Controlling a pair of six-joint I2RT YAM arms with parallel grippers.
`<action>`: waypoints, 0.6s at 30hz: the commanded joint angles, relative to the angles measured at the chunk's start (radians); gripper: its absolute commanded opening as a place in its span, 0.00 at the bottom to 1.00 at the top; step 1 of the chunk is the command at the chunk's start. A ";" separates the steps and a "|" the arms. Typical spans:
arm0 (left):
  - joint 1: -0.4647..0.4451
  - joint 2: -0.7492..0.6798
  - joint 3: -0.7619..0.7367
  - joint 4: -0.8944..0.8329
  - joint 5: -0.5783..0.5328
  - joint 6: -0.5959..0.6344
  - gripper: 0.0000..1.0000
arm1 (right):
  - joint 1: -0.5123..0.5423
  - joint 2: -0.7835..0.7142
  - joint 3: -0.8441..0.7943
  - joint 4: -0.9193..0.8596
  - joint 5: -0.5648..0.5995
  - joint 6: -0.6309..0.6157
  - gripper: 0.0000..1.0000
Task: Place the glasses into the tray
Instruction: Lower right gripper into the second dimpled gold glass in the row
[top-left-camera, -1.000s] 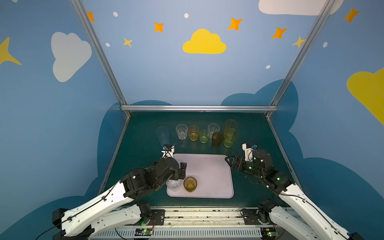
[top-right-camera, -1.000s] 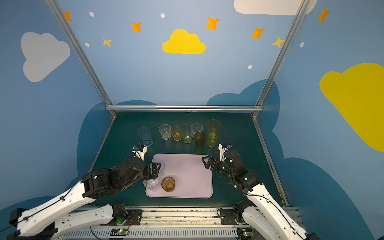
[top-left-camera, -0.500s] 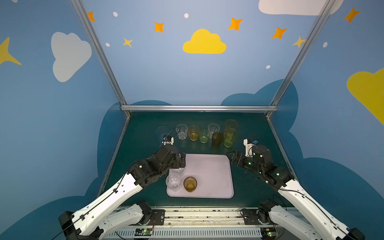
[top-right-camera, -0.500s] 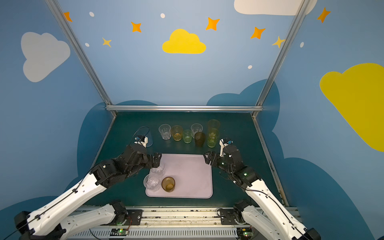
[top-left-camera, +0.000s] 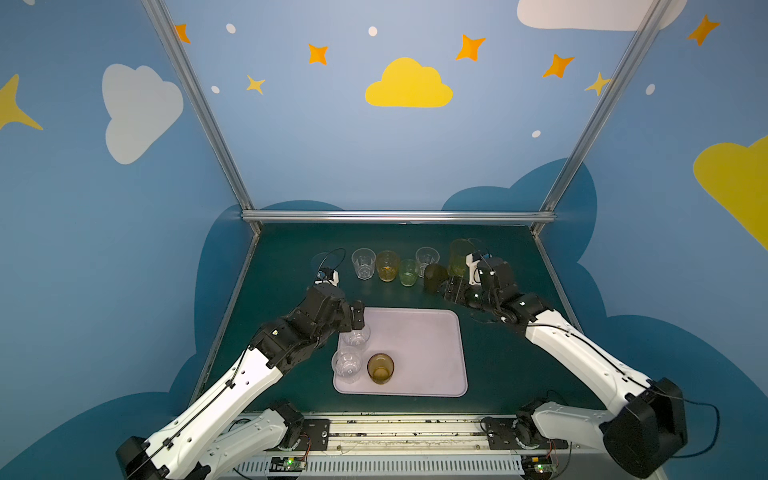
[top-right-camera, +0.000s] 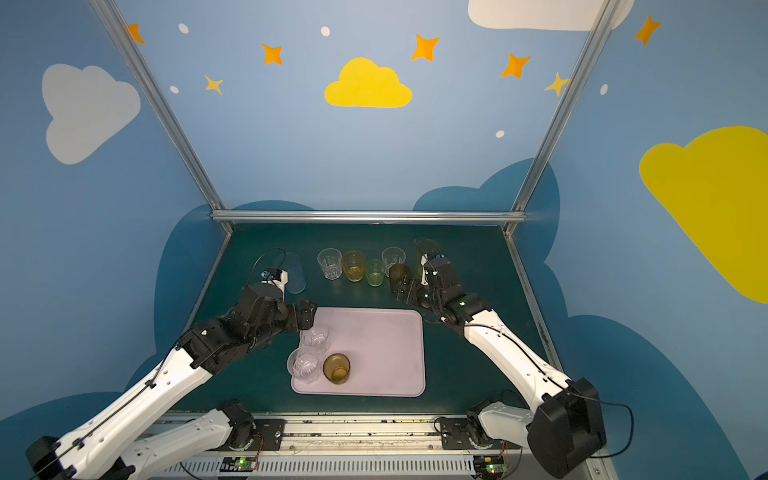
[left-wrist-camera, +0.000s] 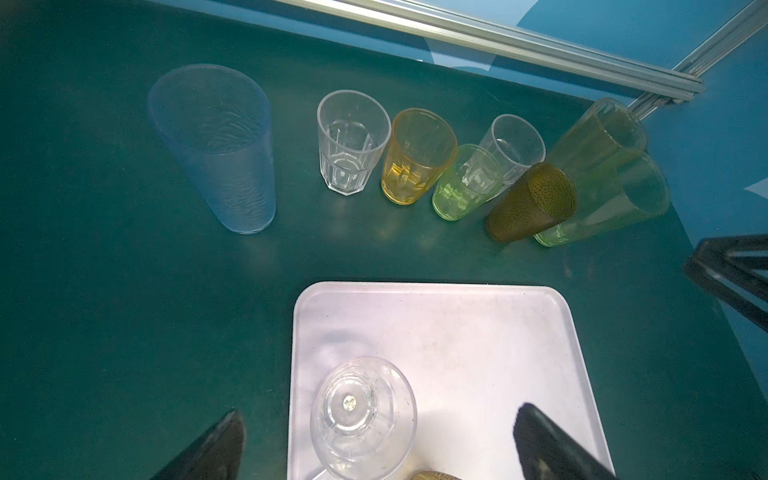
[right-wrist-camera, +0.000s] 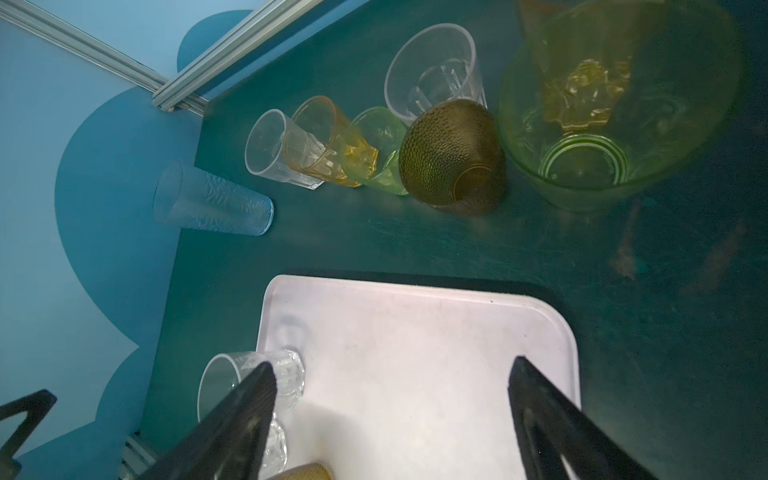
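Dark green desk (top-left-camera: 282, 270), left to right.

Tall pale blue see-through tumbler (top-right-camera: 293, 272): upright, left end of the row, towards the desk's far-left corner. It stands well apart from the other glasses.

Left gripper (left-wrist-camera: 378, 411): jaws wide, above the far-left corner of the flat lilac-pink rectangular tray (top-left-camera: 424, 332). It straddles a short clear faceted glass (left-wrist-camera: 363, 415) standing upright on the tray there. Fingers (left-wrist-camera: 216, 444) are clear of it on both sides; nothing gripped.

The tray sits mid-desk, towards the near edge. At its left rim, towards the near-left corner, is a second clear glass (top-left-camera: 347, 365). Can't tell if its base overlaps the rim. Just beside it on the right is a brown-amber dimpled glass (top-left-camera: 380, 368). Both are upright.

Row between the tray and the desk's far edge, all upright and packed close:
- third clear faceted glass (top-left-camera: 363, 264)
- orange glass (top-left-camera: 387, 266)
- green glass (top-left-camera: 408, 272)
- fourth clear glass (top-left-camera: 427, 259), set slightly back
- second brown-amber glass (top-left-camera: 435, 276)
- tall yellow-green tumbler (left-wrist-camera: 615, 199)
- other tall tumbler (left-wrist-camera: 598, 137) just behind it, tint unclear

Right gripper (right-wrist-camera: 390, 363): jaws wide, nothing between them. It is above the desk between the row and the tray's far-right corner. In both top views it is just beside the second brown-amber glass; the right wrist view shows a gap between them.
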 joint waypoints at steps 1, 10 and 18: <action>0.004 -0.009 -0.011 0.024 0.021 0.011 1.00 | -0.003 0.081 0.067 0.019 -0.027 -0.022 0.84; 0.004 -0.006 -0.013 0.030 0.056 0.000 1.00 | 0.000 0.275 0.201 0.000 -0.051 -0.078 0.74; 0.004 -0.008 -0.016 0.038 0.097 -0.018 1.00 | 0.007 0.373 0.313 -0.063 -0.024 -0.161 0.54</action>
